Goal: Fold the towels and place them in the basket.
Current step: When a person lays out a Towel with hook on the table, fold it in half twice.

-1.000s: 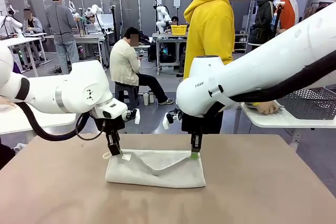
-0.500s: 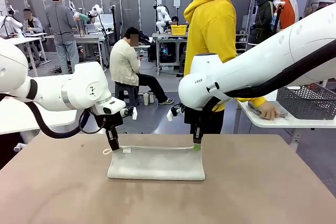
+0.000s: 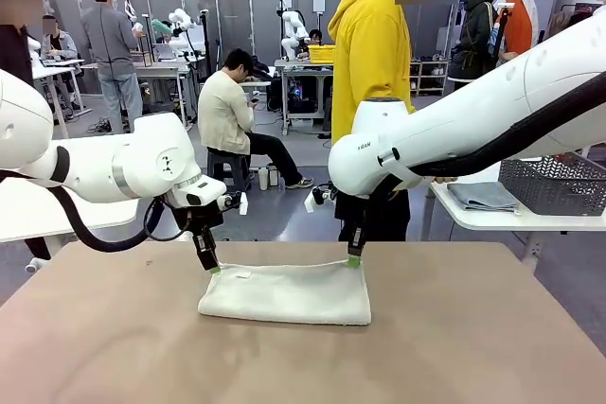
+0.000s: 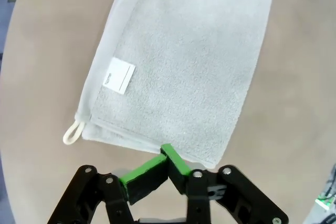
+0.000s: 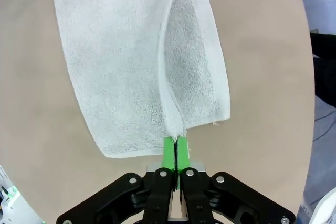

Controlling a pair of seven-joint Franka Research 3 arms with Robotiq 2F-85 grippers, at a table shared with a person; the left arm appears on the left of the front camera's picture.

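A pale grey-white towel [image 3: 284, 295] lies folded into a long flat strip on the brown table [image 3: 473, 347]. My left gripper [image 3: 214, 269] points down at its far left corner. In the left wrist view the green pads [image 4: 176, 163] of the left gripper [image 4: 166, 151] meet at the edge of the towel [image 4: 184, 66], near its white label [image 4: 119, 75] and loop [image 4: 72, 132]. My right gripper [image 3: 353, 261] is at the far right corner. Seen from the right wrist, the right gripper [image 5: 176, 148] is shut on a fold of the towel [image 5: 121, 66]. The dark mesh basket [image 3: 559, 186] stands on a side table at the right.
A person in a yellow hoodie [image 3: 379, 44] stands across the table, just behind my right arm. A folded grey cloth [image 3: 483, 196] lies on the white side table beside the basket. Bare tabletop surrounds the towel on all sides.
The towel's raised far edge has come down, and the sagging fold now lies flat. Both grippers sank with it. The person's hand has left the side table, where a folded cloth now lies.
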